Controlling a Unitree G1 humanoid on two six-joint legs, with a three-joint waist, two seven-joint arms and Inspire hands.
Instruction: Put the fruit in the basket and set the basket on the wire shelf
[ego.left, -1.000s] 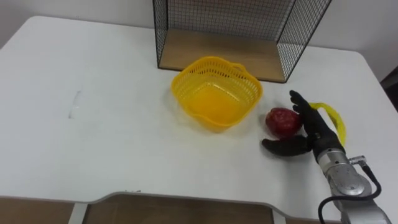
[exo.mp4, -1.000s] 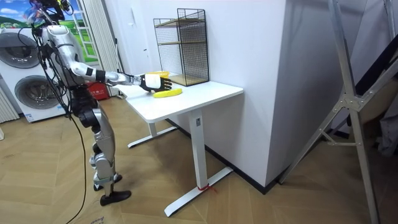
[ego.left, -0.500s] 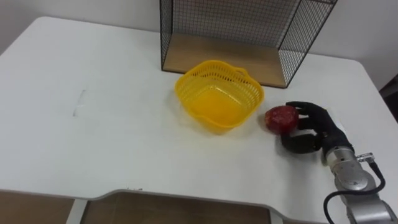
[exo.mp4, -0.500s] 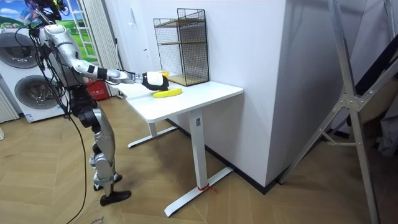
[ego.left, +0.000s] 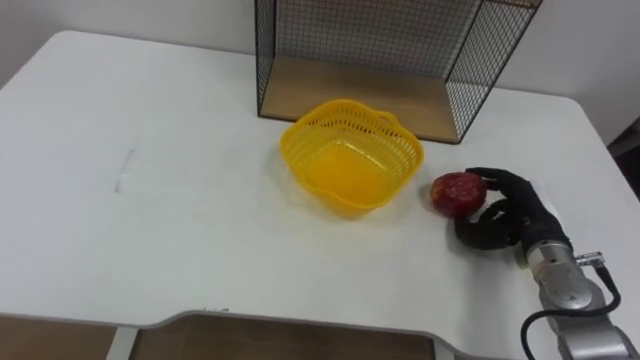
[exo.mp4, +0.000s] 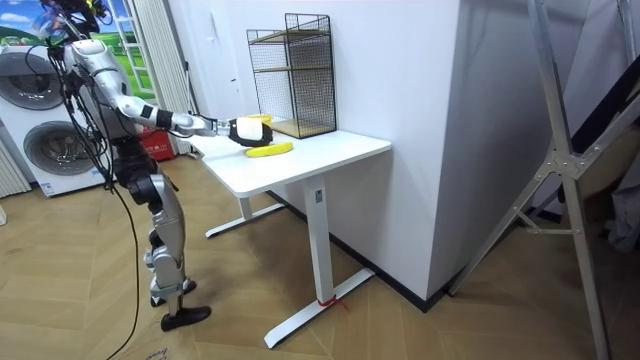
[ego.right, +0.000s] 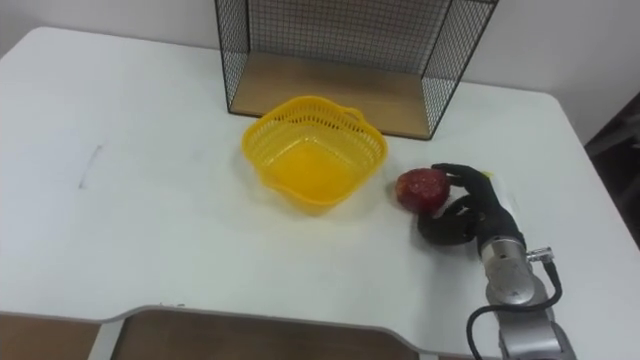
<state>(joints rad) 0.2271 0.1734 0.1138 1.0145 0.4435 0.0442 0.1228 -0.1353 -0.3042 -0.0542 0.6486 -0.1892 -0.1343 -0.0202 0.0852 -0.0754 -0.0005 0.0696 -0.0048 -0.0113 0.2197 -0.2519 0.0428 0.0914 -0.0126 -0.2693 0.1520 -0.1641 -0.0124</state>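
A second before, the right hand (ego.left: 507, 212) had lain with straight fingers spread beside the red fruit (ego.left: 457, 193) near the desk's right edge; it then curled its fingers and thumb round that fruit. In curling, the hand came in front of the banana (exo.mp4: 268, 150) lying behind it.

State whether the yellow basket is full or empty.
Empty: the basket shows a bare bottom; the red fruit lies outside, in the right hand.
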